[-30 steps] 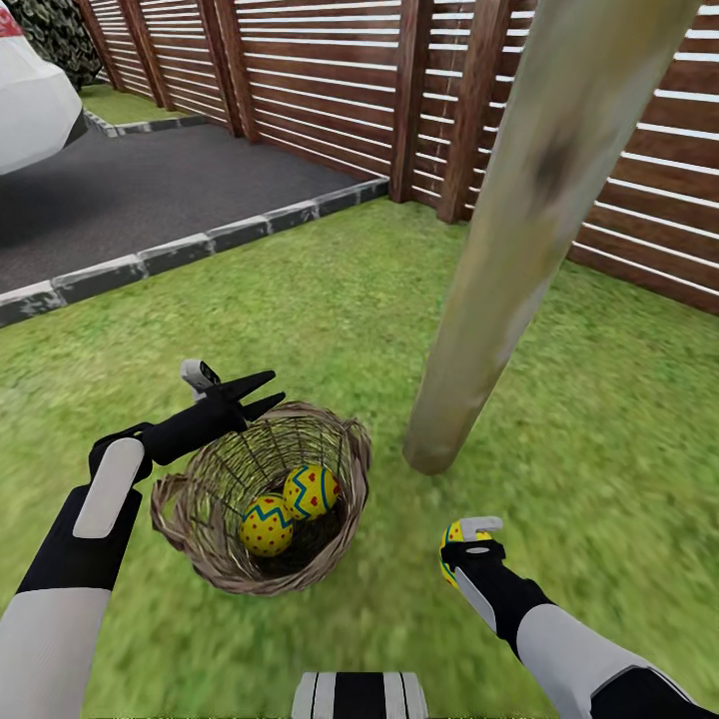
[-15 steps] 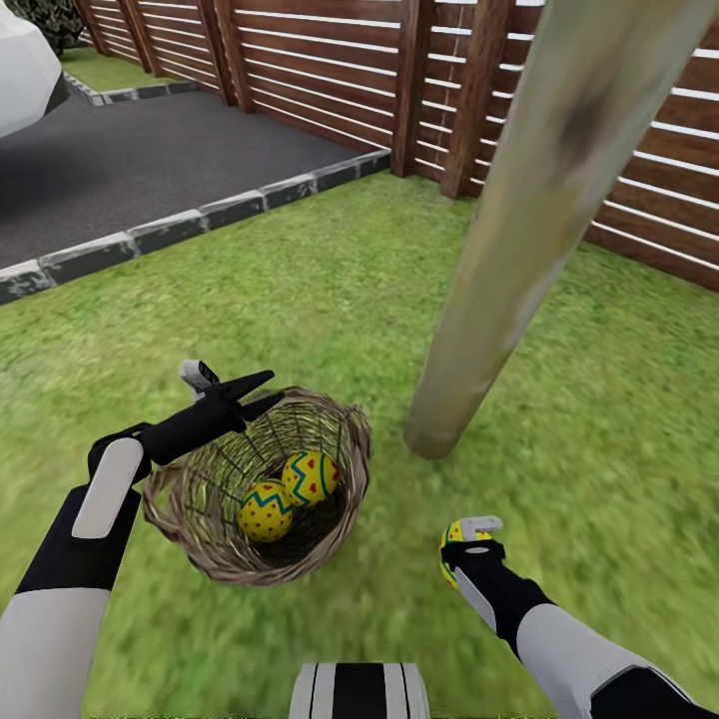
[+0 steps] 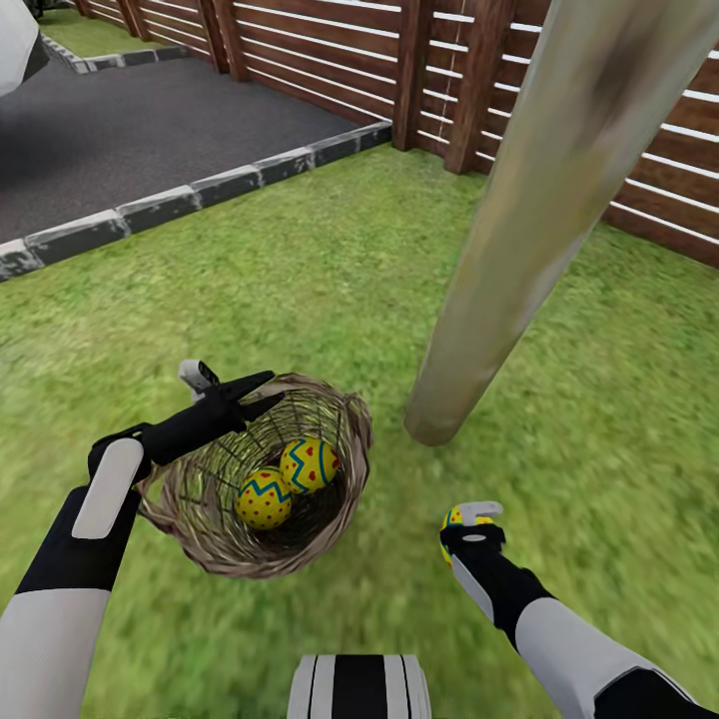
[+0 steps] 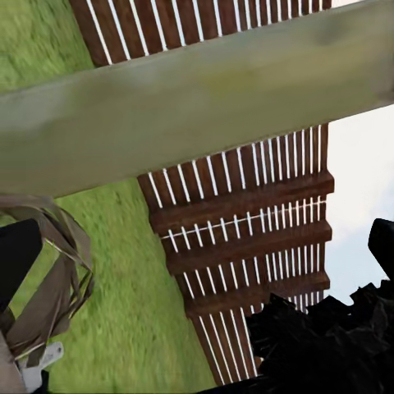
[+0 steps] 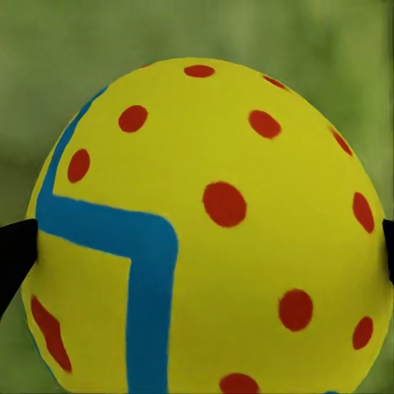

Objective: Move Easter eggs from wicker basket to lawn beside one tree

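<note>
My right pincer [image 3: 467, 521] is clamped on one Easter egg [image 5: 209, 230], fingertips pressing its two sides in the right wrist view; it hangs over the lawn [image 3: 300, 280], near the foot of the tree [image 3: 544, 210] but apart from it. My left pincer [image 3: 262, 389] hovers at the far-left rim of the wicker basket [image 3: 345, 499], its dark fingers wide open with nothing between them. Two more eggs [image 3: 264, 498] [image 3: 309, 465] lie touching each other on the basket's dark bottom. The basket sits tilted on the grass, just beside the tree trunk, which leans across the head view and hides part of the wooden slat fence [image 3: 330, 50]. Beyond the lawn, a stone kerb [image 3: 150, 210] edges a dark asphalt driveway [image 3: 130, 130], and a white car corner [image 3: 15, 40] shows at the top left. The left wrist view is blurry; a dark leafy mass [image 4: 328, 345] there is possibly a bush.
</note>
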Available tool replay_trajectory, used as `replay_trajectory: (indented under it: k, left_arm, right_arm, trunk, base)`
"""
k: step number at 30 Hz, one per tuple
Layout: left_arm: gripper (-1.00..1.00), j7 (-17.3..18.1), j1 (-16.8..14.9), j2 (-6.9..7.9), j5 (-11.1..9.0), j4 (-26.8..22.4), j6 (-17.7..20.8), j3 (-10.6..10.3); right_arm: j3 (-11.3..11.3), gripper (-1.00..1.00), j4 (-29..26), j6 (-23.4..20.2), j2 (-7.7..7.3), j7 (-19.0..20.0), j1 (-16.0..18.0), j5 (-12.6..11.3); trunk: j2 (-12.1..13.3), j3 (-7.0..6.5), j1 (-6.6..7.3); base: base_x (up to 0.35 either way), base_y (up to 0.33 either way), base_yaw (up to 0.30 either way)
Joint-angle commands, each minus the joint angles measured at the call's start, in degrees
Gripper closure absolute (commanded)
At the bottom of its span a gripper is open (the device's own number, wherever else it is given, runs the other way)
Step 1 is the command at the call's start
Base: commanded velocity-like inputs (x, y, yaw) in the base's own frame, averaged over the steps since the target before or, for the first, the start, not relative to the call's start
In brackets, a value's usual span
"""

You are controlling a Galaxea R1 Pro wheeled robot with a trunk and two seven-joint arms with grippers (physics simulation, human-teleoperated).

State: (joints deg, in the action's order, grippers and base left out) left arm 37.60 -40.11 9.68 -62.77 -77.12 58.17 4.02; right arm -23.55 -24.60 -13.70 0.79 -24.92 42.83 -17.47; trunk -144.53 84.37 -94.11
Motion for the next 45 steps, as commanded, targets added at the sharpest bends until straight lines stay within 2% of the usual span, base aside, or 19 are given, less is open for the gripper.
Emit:
replay_trajectory:
  k: [1, 2, 4, 6, 17, 45]
  left_arm:
    - [-1.0, 0.4, 0.1, -0.03, 0.1, 0.0, 0.2, 0.1]
    - [-1.0, 1.0, 0.2, -0.03, -0.5, 0.0, 0.1, 0.4]
    - [-1.0, 2.5, 0.4, 0.46, -3.1, 0.0, -0.1, 0.5]
    - [-1.0, 3.0, 0.4, 1.62, -4.1, 0.0, -0.1, 0.5]
    - [-1.0, 3.5, 0.4, 1.83, -4.1, -0.1, -0.4, 0.1]
    - [-1.0, 4.1, 0.4, 1.83, -4.0, -0.1, -0.5, 0.0]
  right_arm:
    - [-0.4, 1.0, 4.5, 0.1, -0.09, 3.9, 0.0, -0.6]
    - [-0.4, -1.0, 4.5, 0.1, -0.09, 3.9, 0.0, -0.6]
    - [-0.4, -1.0, 4.5, 0.2, -0.09, 3.9, 0.0, -0.6]
    - [-0.4, -1.0, 4.4, 0.2, -0.09, 3.9, 0.0, -0.6]
    - [-0.5, -1.0, 3.2, 0.1, -0.09, 3.9, 0.0, -0.6]
    - [-0.5, -1.0, 1.9, 0.1, -0.17, 3.6, 0.0, -0.6]
  trunk:
    - [0.0, 0.04, -0.03]
    - [0.0, 0.04, -0.03]
    - [0.0, 0.04, -0.03]
    - [0.0, 0.04, -0.03]
    - [0.0, 0.04, -0.03]
    - [0.4, -6.16, 0.69]
  base:
    - [0.0, 0.0, 0.0]
    - [0.0, 0.0, 0.0]
    - [0.0, 0.0, 0.0]
    - [0.0, 0.0, 0.0]
    - [0.0, 0.0, 0.0]
    - [0.0, 0.0, 0.0]
